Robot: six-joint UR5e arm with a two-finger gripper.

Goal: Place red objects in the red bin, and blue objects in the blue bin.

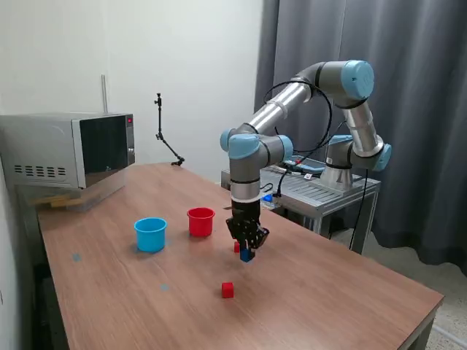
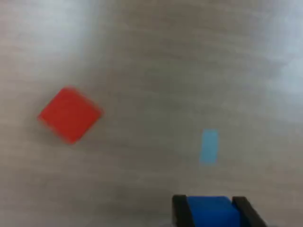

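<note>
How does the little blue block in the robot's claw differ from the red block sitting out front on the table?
The blue cube is dark blue and held between the fingers of the end effector; the red cube is bright red and lies free on the table, nearer the camera in the exterior view. Both look like small cubes of similar size.

A robotics lab — wooden table [image 1: 328,292], microwave [image 1: 69,149], grey curtain [image 1: 408,73], pedestal-mounted arm [image 1: 292,98] — no homely clutter.

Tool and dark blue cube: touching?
Touching. The wrist view shows the blue cube squeezed between both black fingers of the tool, no gap.
</note>
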